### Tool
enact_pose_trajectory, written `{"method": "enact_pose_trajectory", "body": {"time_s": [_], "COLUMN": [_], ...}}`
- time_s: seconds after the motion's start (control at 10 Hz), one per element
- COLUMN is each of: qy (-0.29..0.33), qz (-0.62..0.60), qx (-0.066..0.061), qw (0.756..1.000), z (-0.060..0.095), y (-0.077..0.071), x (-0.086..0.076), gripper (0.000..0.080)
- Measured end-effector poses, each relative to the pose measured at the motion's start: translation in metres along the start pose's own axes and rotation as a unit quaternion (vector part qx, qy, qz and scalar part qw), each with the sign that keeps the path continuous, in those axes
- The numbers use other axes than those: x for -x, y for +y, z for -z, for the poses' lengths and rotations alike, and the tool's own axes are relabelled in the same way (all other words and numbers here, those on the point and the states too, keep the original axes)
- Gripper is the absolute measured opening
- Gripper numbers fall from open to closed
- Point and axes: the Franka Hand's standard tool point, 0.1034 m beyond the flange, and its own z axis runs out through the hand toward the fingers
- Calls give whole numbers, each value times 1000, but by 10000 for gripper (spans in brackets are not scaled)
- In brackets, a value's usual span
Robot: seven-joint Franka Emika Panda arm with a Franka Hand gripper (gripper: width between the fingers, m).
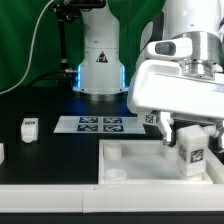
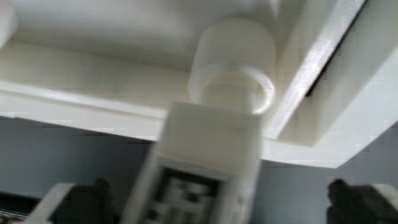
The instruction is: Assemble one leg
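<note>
The black table (image 1: pixel 50 145) carries everything, and the white arm (image 1: pixel 175 85) leans in over the exterior view's right side. Below it lies the big flat white panel (image 1: pixel 140 160), with a round corner socket (image 1: pixel 117 175) empty at the front. Behind it, the marker board (image 1: pixel 100 124) lies flat near the arm's base. The end effector (image 1: pixel 186 140) hangs over the panel's front right corner with the leg (image 1: pixel 192 155) between its jaws. In the wrist view the dark fingers (image 2: pixel 80 200) stand on each side of the leg (image 2: pixel 205 160) with a strip of grey between, so the jaws look parted, not clamped (the picture is blurred, so this is a reading). The leg's round tip meets a corner socket (image 2: pixel 240 85) of the panel. By my judgement the leg has been brought to its hole, while seating it fully is still left. A loose leg (image 1: pixel 29 126) stands well apart on the exterior view's left, untouched.
</note>
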Motion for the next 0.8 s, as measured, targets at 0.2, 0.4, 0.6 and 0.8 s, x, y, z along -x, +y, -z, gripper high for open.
{"method": "enact_pose_trajectory", "body": {"time_s": [0.2, 0.4, 0.6, 0.8], "qy": [0, 0, -9, -65], "qz": [2, 6, 9, 5], "qx": [0, 0, 0, -5], "qw": [1000, 1000, 1000, 998], "z": [0, 0, 0, 10], "y": [0, 0, 2, 11], "x": [0, 0, 1, -11], "gripper": [647, 647, 649, 649]}}
